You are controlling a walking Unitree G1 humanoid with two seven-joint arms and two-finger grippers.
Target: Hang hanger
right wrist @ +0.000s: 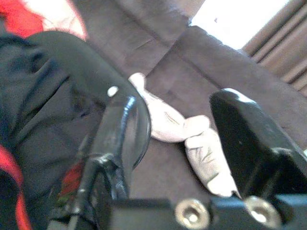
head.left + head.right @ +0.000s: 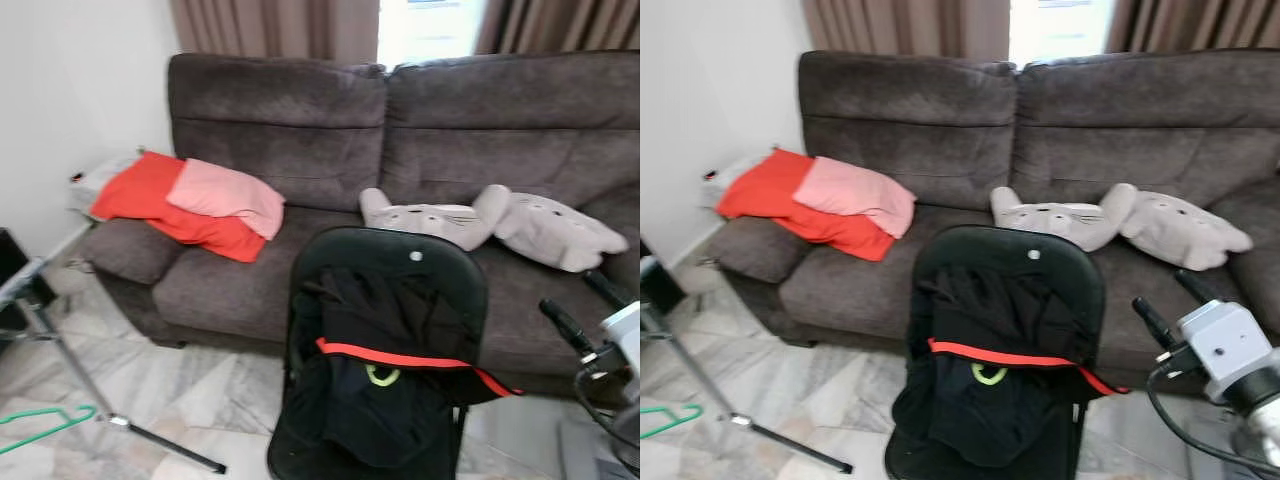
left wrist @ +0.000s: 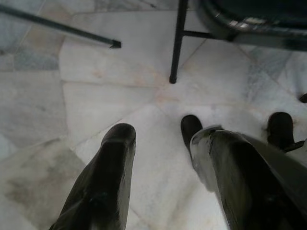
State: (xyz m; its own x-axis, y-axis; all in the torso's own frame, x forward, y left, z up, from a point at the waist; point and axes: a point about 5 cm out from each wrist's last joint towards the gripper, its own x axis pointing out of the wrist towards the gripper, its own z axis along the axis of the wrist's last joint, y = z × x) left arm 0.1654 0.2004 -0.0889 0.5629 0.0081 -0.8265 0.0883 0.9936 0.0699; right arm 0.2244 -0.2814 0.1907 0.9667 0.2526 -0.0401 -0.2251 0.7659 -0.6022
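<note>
The green hanger (image 2: 45, 424) is up above the marble floor (image 2: 200, 400) at 8 o'clock, beside the metal stand (image 2: 70, 365) it probably belongs on. The right gripper (image 2: 1170, 305), raised at 4 o'clock beside the black chair (image 2: 385, 300), is spread apart and empty. The left gripper (image 3: 163, 143) hangs low over the floor, fingers also apart, so no grasp has started yet.

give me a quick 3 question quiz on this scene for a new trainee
1. True or false: the green hanger lies on the floor by the metal stand.
2. What hangs over the black chair? A) a black jacket with a red stripe B) a pink towel C) a plush toy
3. Fill in: the right gripper is raised with its fingers ____ and nothing between them.

Key
1. False.
2. A: the jacket drapes over the chair back and seat.
3. Open; the left gripper is open too, pointing down at the floor.
</note>
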